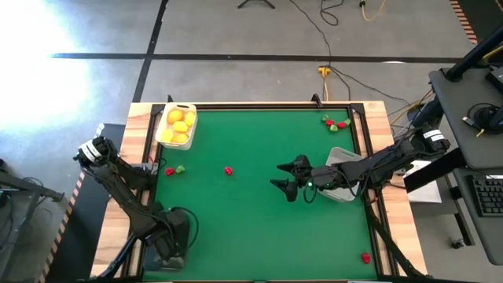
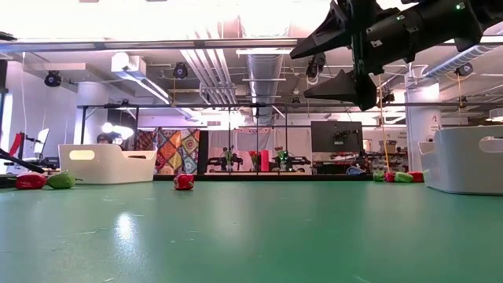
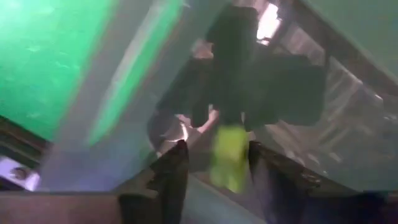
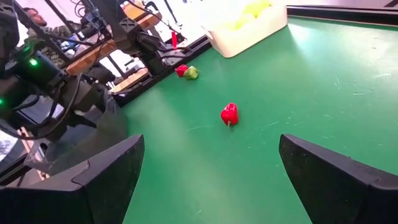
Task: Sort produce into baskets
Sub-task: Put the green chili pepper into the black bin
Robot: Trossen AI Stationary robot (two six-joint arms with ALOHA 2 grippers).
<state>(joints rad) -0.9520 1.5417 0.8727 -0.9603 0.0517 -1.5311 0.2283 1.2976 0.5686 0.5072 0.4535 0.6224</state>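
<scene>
The right hand (image 1: pixel 281 176) hovers above the green worktop (image 1: pixel 251 228), well away from the white basket (image 1: pixel 191 108) and across the worktop from it. Its two fingers are wide apart and hold nothing. It faces toward that basket, and a single red piece (image 4: pixel 229 114) lies between the hand and the basket, so I judge this piece is its next target; the open fingers are ready to go down around it. The white basket already keeps the yellow fruits (image 1: pixel 179 126). Just beside it a red piece (image 1: pixel 169 170) and a green piece (image 1: pixel 180 168) lie together, not sorted yet. More red and green pieces (image 1: pixel 335 123) wait at the worktop corner far from the white basket, and the pale basket (image 1: pixel 338 154) stands partly under the right arm.

The left hand (image 3: pixel 217 149) is at the worktop edge, well apart from the white basket. A yellow-green piece (image 3: pixel 229 162) sits between its fingers (image 3: pixel 174 180). I cannot tell whether they press on it or let it go, because the view is blurred
</scene>
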